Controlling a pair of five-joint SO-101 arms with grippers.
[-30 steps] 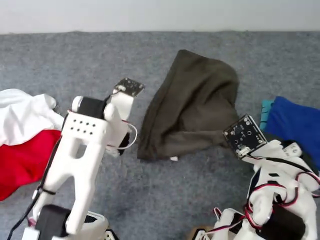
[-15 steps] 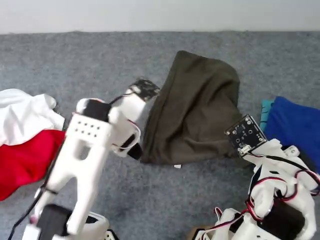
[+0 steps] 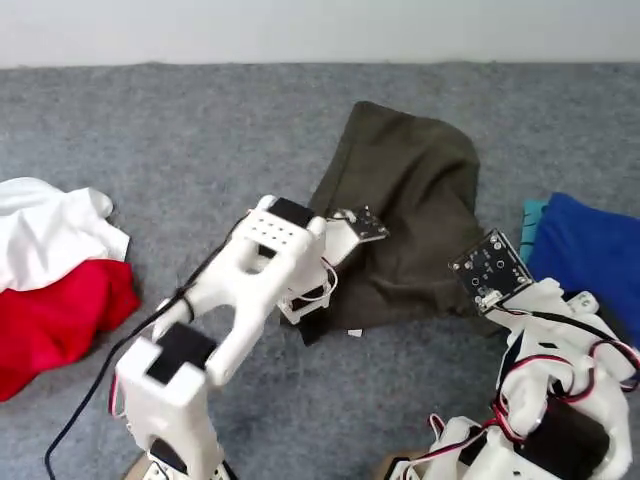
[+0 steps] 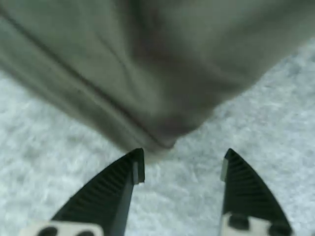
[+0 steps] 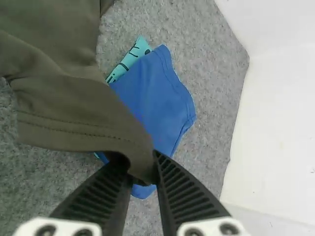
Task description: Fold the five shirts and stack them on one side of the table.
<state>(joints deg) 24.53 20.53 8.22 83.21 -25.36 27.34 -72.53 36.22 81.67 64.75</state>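
Observation:
A dark olive shirt point(image 3: 400, 200) lies crumpled in the middle of the grey table. Its near right corner point(image 5: 74, 118) is pinched in my right gripper point(image 5: 140, 169), which is shut on the hem. My left gripper point(image 4: 181, 167) stands open just above the table, with the shirt's near left corner point(image 4: 162, 140) just ahead of its fingertips and not between them. From above, the left arm point(image 3: 270, 260) stretches across to that corner. A blue shirt point(image 3: 585, 245) lies on a teal one point(image 3: 531, 222) at the right edge. At the left lie a red shirt point(image 3: 55, 320) and a white shirt point(image 3: 50, 235).
The right arm's base and red-and-black wires point(image 3: 545, 390) fill the near right corner. A pale wall point(image 3: 320, 30) runs along the table's far edge. Bare grey carpet point(image 3: 200, 140) stretches between the olive shirt and the left pile.
My left arm has swung to the right, from beside the red and white shirts to the olive shirt's near left corner. The right arm has kept its hold and hardly moved.

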